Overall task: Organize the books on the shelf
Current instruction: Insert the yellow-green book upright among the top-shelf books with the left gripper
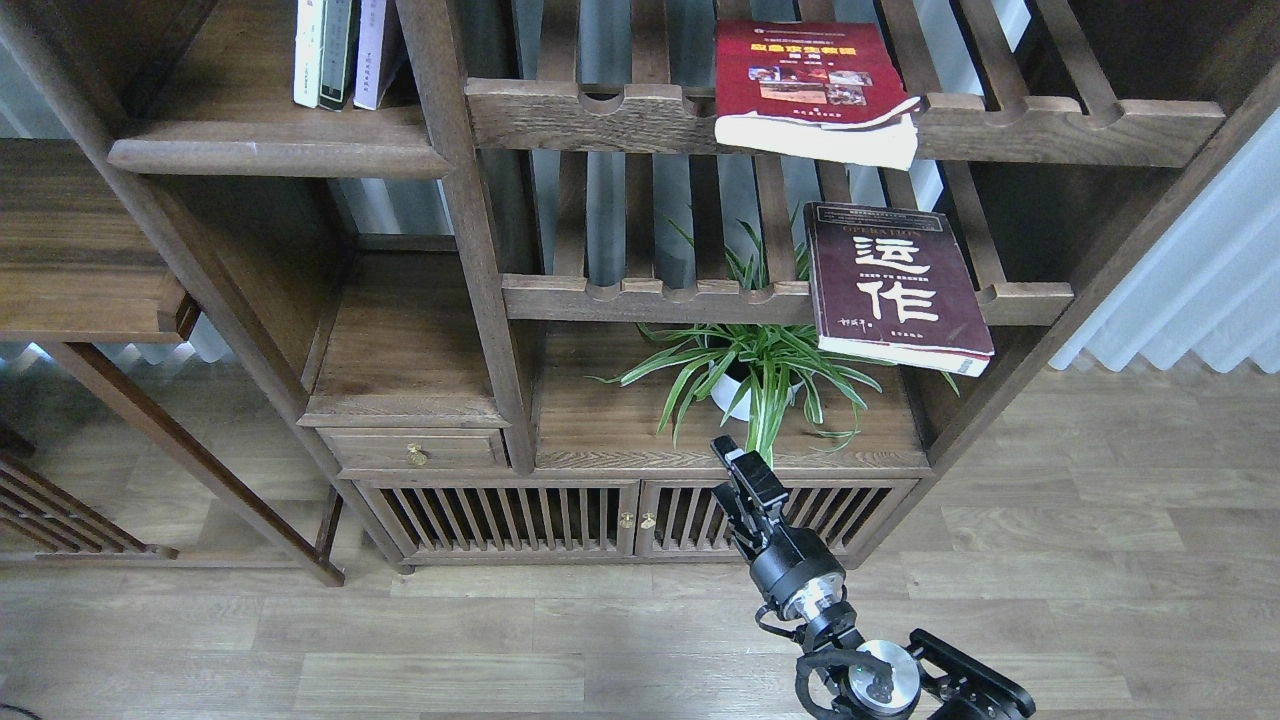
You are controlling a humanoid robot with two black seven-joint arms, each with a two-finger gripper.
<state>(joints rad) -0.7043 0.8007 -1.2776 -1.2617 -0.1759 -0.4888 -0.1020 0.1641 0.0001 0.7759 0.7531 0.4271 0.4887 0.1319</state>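
Books remain to be sorted; a red book (800, 72) is seen lying flat on the upper slatted rack (1050, 125), a maroon book (893, 280) on the lower one, both overhanging the front rails; three spines (338, 50) stand upright on the solid shelf (270, 150); the right gripper (748, 470) is held low, its fingers too dark to be judged; the left arm is not seen.

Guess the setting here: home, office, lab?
Probably a home-style living room or study, possibly a mock-up. Cues: a large dark wooden bookcase holding books, a potted spider plant on its lower ledge, wood-plank flooring and pale curtains at right.
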